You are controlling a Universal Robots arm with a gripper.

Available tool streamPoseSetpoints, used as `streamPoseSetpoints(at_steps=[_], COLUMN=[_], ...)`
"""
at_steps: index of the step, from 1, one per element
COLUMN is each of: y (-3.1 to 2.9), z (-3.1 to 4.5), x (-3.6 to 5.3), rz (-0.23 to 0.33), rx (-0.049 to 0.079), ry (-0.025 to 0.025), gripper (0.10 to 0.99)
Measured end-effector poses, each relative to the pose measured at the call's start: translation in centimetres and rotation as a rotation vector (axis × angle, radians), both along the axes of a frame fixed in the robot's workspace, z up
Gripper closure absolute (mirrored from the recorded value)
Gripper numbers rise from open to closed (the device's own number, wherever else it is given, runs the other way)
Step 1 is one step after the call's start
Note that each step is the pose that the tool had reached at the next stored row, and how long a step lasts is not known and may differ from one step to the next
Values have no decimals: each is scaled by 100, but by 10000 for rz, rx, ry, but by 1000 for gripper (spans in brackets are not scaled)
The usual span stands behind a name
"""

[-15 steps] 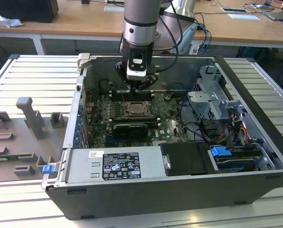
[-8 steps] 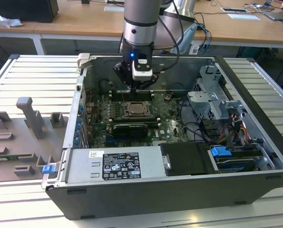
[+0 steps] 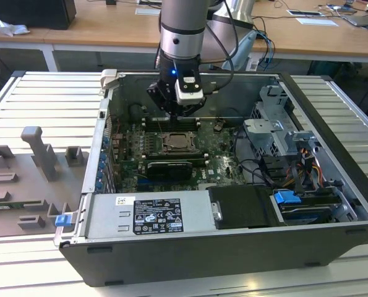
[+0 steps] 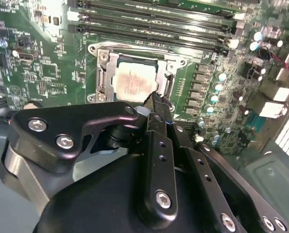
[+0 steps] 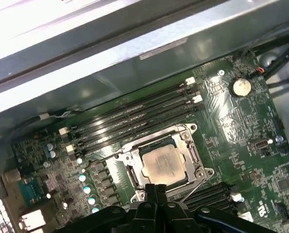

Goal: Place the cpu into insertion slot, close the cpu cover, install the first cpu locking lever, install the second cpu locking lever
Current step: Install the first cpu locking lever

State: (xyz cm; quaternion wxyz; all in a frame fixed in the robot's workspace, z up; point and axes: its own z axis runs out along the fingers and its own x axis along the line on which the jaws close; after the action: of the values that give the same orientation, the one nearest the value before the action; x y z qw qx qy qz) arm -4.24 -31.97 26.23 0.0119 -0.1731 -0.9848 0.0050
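A robotics lab or workshop: an opened computer tower [image 3: 190,260] lies on a slatted metal worktop [image 3: 41,93] beneath a robot arm [image 3: 182,31], wooden desks [image 3: 109,28] behind

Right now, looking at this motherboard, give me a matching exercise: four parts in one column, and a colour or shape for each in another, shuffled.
Parts:
1. cpu
2. cpu cover
3. memory slots
4. coin battery

Descriptions:
A. long black parallel strips
B. round and silver
C. pale grey square
D. silver frame with a square window

Pairs: 1-C, 2-D, 3-A, 4-B
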Motion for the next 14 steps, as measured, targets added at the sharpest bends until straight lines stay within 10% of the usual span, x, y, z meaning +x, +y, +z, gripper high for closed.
streamPoseSetpoints(at_steps=[14], y=[0], z=[0], x=[0], rz=[2397], rx=[0], ry=[-12], gripper=[980])
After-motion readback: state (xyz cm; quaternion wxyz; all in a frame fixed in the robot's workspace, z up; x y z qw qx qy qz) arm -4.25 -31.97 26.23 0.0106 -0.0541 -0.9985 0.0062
